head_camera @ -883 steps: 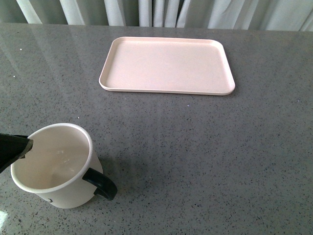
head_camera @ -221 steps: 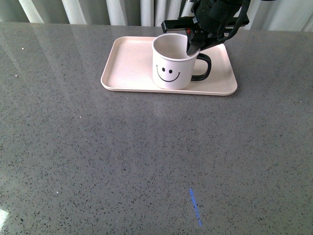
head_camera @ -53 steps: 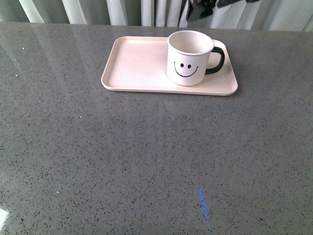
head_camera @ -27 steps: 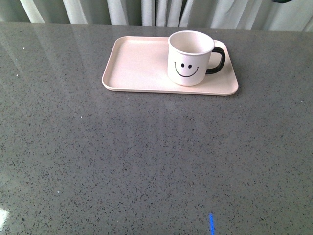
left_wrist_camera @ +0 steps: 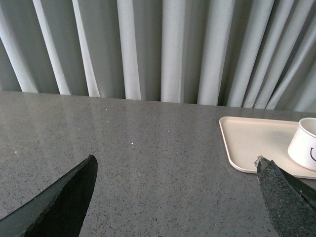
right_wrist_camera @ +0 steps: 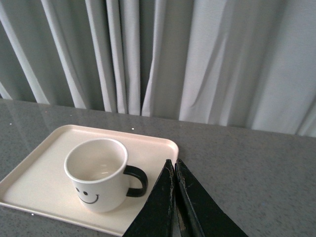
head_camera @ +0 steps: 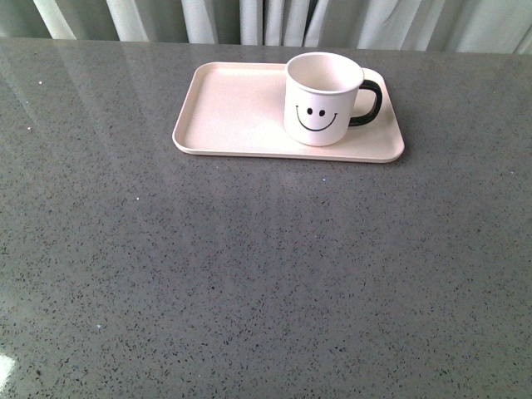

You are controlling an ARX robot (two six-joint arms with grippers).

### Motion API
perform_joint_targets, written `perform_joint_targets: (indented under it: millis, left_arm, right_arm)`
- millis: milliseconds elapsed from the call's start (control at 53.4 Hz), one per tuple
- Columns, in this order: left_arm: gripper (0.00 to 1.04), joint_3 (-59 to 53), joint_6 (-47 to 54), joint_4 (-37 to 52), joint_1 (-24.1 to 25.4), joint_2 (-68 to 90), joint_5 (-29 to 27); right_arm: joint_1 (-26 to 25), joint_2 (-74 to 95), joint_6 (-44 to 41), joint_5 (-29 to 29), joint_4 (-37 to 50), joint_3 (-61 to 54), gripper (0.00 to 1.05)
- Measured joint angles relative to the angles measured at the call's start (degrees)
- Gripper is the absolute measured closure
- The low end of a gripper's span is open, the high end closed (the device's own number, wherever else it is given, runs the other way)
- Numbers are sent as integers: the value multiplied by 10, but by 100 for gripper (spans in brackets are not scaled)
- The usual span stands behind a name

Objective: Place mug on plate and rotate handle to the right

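- In the front view we see no arm or gripper; we see only the grey speckled table (head_camera: 249,274), the plate (head_camera: 233,108), the mug (head_camera: 322,98) and the curtain (head_camera: 249,21) behind the table's far edge.
- The front view is the only one showing the whole plate: all four rounded corners and the full low rim are visible.
- We see the mug standing upright on the plate, in the plate's right half, inside the rim. Its smiley face points toward the front camera.
- The handle (head_camera: 371,101) projects from the mug toward the right end of the plate, over the plate's surface.
- The right wrist view shows what the front view does not: the right gripper (right_wrist_camera: 174,170), its two black fingers pressed together with no gap and nothing between them. The tips are well short of the plate, clear of the mug.
- The right wrist view looks down into the mug: we see a bare pale interior with nothing in it.
- The left wrist view shows the left gripper (left_wrist_camera: 175,173) with its fingers spread wide apart and nothing held. It is over bare table, well apart from the plate.
- In that view the mug is cut off at the picture's edge; the handle is not visible.
- Apart from the mug, the plate's surface is bare.
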Motion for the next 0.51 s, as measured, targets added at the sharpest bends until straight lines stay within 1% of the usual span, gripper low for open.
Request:
perform_joint_targets:
  millis: [150,206,244,506]
  left_arm:
    - [9,0,0,0,0,0,0]
    - [9,0,0,0,0,0,0]
    - [9,0,0,0,0,0,0]
    - [9,0,0,0,0,0,0]
  right_arm:
    - [-8,-63,0,-1,-2,-65,103]
    - [-8,-73,0,-1,26,-94,103]
    - [-8,-80,0,-1,28,-110,103]
    - [-8,-181,0,-2,-21,-165,103]
